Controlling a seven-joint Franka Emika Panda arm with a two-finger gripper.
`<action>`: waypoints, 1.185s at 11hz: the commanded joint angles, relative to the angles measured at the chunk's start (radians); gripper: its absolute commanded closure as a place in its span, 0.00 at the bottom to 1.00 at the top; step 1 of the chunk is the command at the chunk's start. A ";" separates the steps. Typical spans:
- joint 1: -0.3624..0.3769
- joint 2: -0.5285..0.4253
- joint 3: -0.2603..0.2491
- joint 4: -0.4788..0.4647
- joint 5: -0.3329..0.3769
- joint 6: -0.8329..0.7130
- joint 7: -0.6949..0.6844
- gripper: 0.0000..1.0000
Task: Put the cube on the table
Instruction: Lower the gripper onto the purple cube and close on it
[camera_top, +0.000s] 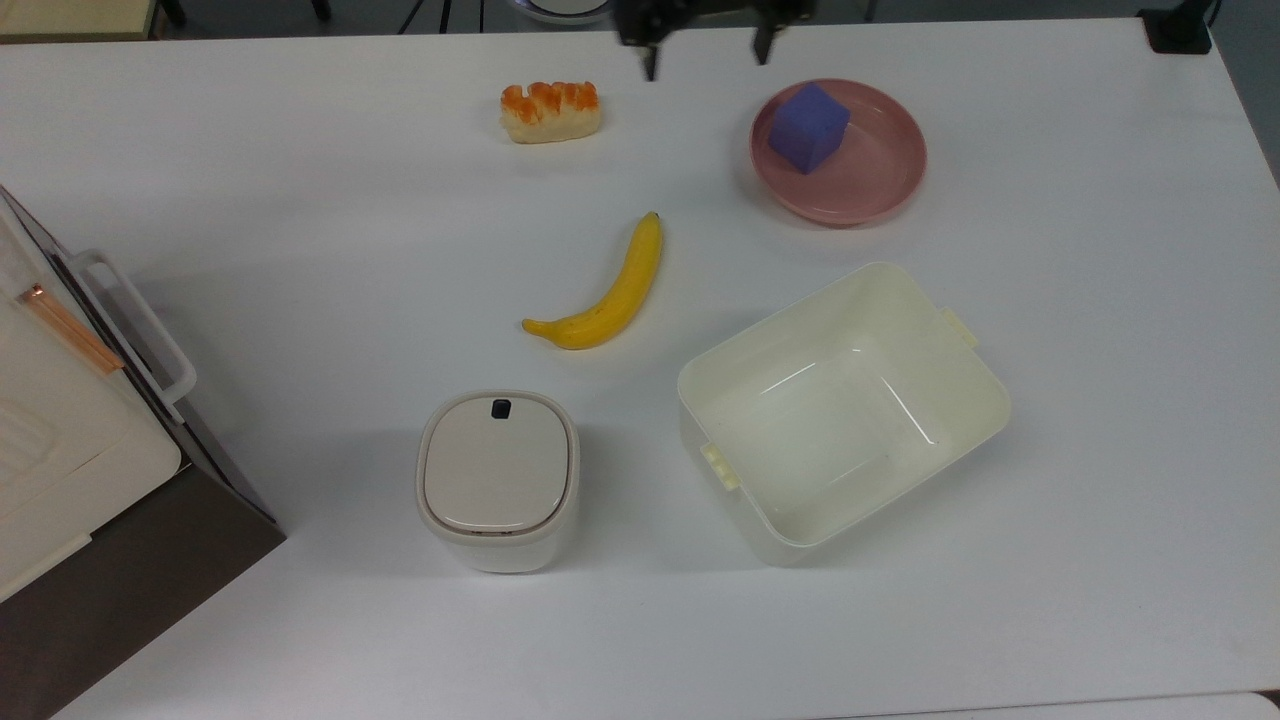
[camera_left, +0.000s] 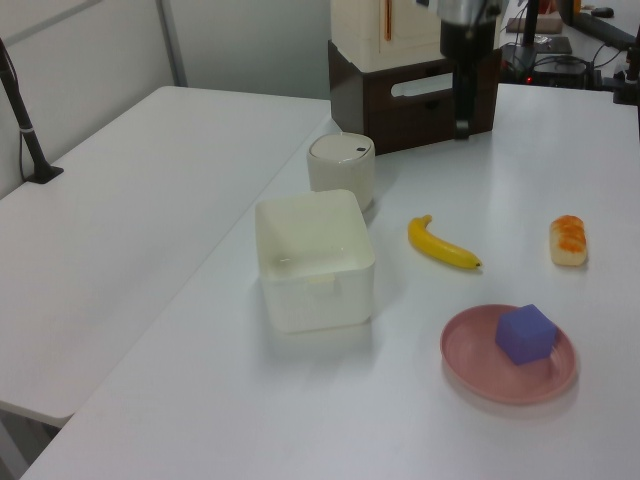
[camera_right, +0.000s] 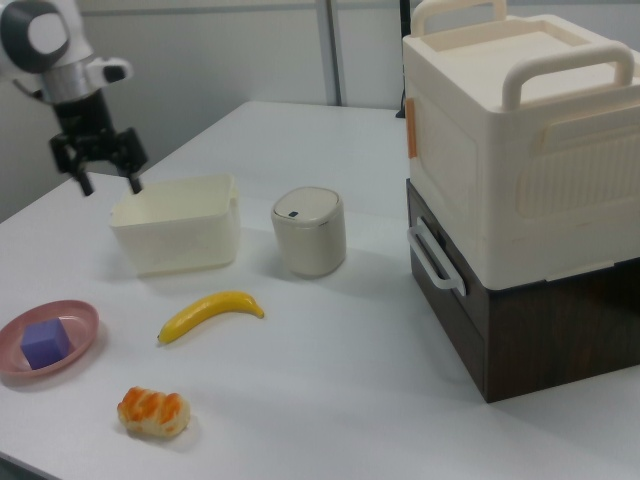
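1. Cube (camera_top: 808, 128): a blue-purple block is seen resting inside the pink plate (camera_top: 880, 170), toward the top view's left part of the dish, touching the plate's floor.
2. No long axis can be given for the cube, since its sides look equal; in the top view it is turned so that 1 corner points toward the top view's upper edge and 1 toward the lower edge, with its top face level.
3. In the left view the cube (camera_left: 525, 334) is shown on the plate (camera_left: 475, 365) at the left view's lower right, and in the right view it (camera_right: 43, 344) lies on the plate (camera_right: 80, 325) at the right view's lower left.
4. The gripper (camera_top: 705, 55) is held above the white table (camera_top: 300, 200) at the top view's upper edge, between the pastry (camera_top: 550, 110) and the plate, clear of the cube.
5. Its 2 fingers are spread apart with nothing between them, as is also seen in the right view (camera_right: 108, 183), where they point downward.
6. A banana (camera_top: 605, 290) is laid near the table's middle, well apart from the plate.
7. A cream tub (camera_top: 960, 410) is set just below the plate in the top view, and a lidded bin (camera_top: 497, 480) is placed to the top view's left of it.
8. A stacked box (camera_right: 520, 180) is seen at the right view's right.
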 joint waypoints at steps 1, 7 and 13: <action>0.157 -0.011 -0.011 -0.125 0.022 0.004 -0.001 0.00; 0.288 0.032 -0.010 -0.376 0.064 0.232 -0.050 0.00; 0.299 0.098 0.032 -0.435 0.064 0.271 -0.128 0.00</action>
